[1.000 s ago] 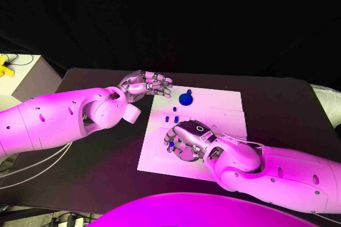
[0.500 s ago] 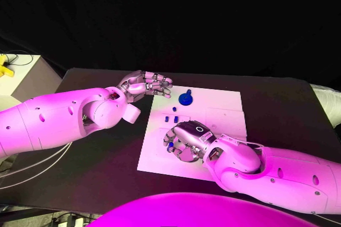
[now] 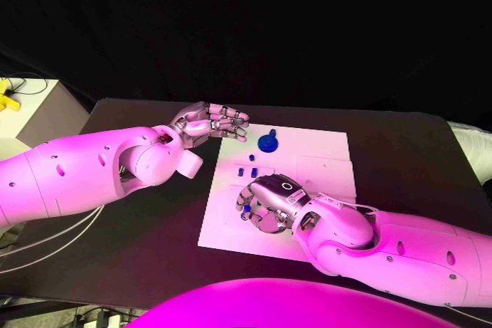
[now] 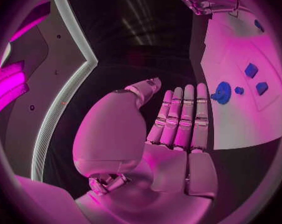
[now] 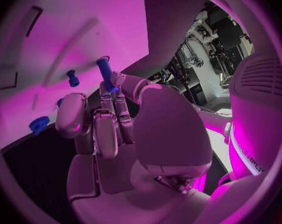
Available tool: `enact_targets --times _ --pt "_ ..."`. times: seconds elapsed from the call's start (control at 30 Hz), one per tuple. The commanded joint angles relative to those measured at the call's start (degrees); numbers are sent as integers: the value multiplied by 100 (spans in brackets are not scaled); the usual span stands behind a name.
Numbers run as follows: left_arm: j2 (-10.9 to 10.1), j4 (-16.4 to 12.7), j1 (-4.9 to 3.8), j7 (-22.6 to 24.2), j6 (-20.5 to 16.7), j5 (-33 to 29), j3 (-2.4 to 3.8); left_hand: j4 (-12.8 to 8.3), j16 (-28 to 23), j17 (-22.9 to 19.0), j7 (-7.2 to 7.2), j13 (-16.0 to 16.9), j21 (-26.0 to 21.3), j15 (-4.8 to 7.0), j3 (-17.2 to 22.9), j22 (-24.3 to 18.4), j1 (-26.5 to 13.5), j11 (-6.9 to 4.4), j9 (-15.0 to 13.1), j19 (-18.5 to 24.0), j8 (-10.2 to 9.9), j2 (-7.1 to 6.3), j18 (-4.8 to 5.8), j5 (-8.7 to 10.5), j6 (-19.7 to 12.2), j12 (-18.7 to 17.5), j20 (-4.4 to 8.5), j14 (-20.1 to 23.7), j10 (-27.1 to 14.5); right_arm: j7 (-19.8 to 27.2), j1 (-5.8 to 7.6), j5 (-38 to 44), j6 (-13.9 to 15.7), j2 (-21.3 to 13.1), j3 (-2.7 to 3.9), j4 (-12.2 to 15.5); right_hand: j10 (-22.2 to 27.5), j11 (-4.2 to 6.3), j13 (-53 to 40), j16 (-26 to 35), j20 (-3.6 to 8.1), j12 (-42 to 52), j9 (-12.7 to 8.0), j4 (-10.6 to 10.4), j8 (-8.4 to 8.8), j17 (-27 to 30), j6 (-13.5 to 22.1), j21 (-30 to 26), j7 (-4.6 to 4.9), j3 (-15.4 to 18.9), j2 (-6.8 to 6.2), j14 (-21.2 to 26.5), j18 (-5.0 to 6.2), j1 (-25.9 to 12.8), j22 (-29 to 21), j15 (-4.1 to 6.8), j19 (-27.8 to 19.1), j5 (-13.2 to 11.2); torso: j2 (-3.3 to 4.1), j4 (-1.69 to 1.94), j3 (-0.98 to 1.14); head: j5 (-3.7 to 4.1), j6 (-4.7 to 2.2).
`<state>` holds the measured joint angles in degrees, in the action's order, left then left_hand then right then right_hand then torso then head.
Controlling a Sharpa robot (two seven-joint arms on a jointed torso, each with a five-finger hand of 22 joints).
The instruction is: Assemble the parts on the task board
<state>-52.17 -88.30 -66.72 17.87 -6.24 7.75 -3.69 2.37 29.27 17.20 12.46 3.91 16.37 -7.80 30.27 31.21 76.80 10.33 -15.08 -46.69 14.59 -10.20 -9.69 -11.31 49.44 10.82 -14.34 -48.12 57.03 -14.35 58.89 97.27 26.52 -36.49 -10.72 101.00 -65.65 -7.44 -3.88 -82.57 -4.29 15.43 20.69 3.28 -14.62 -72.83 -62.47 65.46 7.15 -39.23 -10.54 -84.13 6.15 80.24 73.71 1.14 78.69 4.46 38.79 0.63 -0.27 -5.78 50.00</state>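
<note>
Right hand (image 3: pixel 269 201) sits over the board (image 3: pixel 318 168) mid-table, pinching a blue peg (image 5: pixel 105 72) at its fingertips, probably so it can stand it in a hole. Left hand (image 3: pixel 209 123) hovers at the board's far-left corner, fingers apart, nothing in it. Basically unchanged from a second ago; the right hand has barely shifted.

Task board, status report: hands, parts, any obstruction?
Left hand open, off the task board. Right hand over board, pinching a blue peg. Round blue part untouched. No obstruction seen.
</note>
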Motion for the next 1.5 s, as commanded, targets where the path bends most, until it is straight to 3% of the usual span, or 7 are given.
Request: enact_targets --times 0.03,0.47,1.5 --pt "8 -6 2 31 114 -19 2 -3 -25 8 87 8 -25 -27 -19 -6 -46 -3 4 -41 -12 6 -59 -9 -39 31 16 19 -20 -38 -22 5 -158 18 -5 -47 -460 434 -195 -20 -8 37 8 -3 13 -2 -18 7 9 -28 113 -242 -68 37 9 26 5 19 1 2 -2 -3 0" --pt "5 -7 2 28 114 -19 2 -3 -25 8 87 8 -25 -27 -19 -6 -46 -3 4 -41 -12 6 -59 -9 -39 31 16 19 -20 -35 -70 1 -204 67 -9 -121 -461 434 -199 -19 -9 33 10 1 15 -1 -19 2 10 -27 112 -242 -66 23 8 25 1 29 1 0 -1 -17 0" --pt "8 0 2 22 123 -19 2 -3 -25 8 87 8 -25 -27 -19 -6 -46 -3 4 -41 -12 6 -59 -9 -39 31 16 19 -20 -67 -103 93 -38 -11 -11 -13 -466 437 -207 -20 -9 29 12 23 15 -2 -23 10 6 -30 114 -242 -67 21 17 26 2 13 0 0 3 -10 0"
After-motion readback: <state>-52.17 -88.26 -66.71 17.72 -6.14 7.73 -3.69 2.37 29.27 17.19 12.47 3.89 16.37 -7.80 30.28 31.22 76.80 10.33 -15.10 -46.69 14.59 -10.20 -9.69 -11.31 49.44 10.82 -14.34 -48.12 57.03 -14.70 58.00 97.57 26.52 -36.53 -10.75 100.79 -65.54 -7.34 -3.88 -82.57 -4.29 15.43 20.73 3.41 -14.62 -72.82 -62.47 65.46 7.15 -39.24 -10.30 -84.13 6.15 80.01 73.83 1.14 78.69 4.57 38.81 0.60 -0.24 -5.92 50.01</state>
